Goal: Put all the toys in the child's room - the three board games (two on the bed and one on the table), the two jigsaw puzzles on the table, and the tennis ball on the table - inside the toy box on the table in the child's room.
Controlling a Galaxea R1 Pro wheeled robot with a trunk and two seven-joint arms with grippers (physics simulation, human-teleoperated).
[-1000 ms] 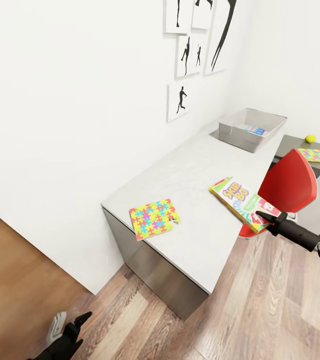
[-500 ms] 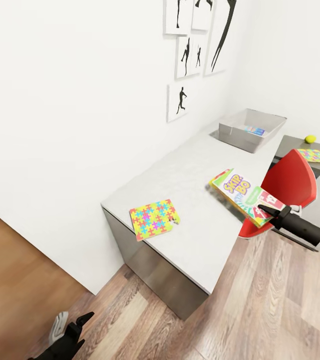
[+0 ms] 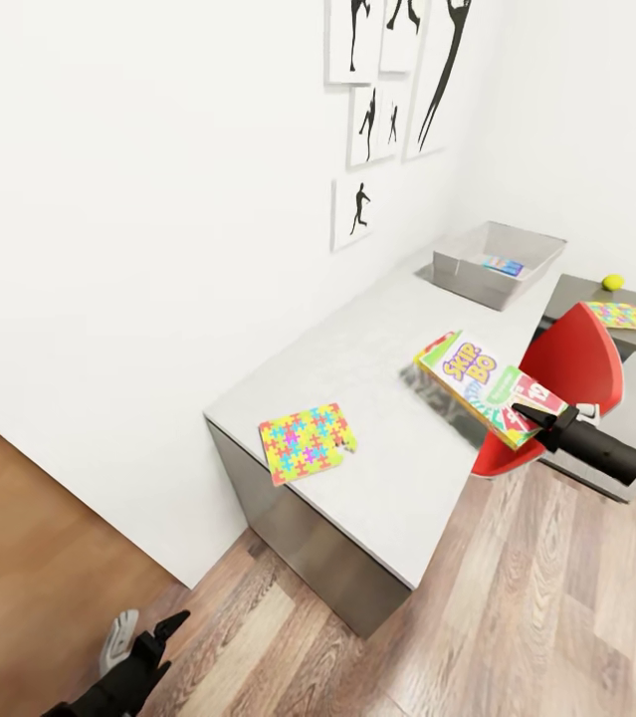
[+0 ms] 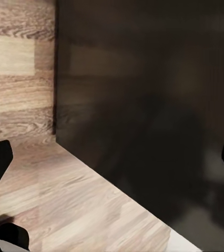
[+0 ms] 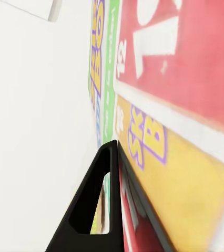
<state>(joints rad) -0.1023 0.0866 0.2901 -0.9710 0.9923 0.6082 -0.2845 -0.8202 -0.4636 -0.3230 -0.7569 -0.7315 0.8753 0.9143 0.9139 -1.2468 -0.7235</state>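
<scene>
My right gripper (image 3: 530, 415) is shut on one end of the yellow-green-red SKIP BO board game (image 3: 477, 381), which hangs tilted just above the table (image 3: 367, 349). In the right wrist view one of its fingers (image 5: 97, 203) lies against the box edge (image 5: 185, 94). The grey toy box (image 3: 477, 280) stands at the far end with a blue board game (image 3: 504, 265) inside. One jigsaw puzzle (image 3: 307, 441) lies near the table's near corner. Another jigsaw puzzle (image 3: 618, 315) and the tennis ball (image 3: 612, 282) rest on the dark wing. My left gripper (image 3: 148, 645) hangs open low over the floor.
A red chair (image 3: 568, 370) stands right by the held box, between the table and my right arm. Black silhouette pictures (image 3: 397, 90) hang on the white wall. In the left wrist view a dark panel (image 4: 143, 105) rises from the plank floor (image 4: 49, 199).
The SKIP BO box has come up off the table in my right gripper and shifted slightly toward the toy box. The head view has moved a little.
</scene>
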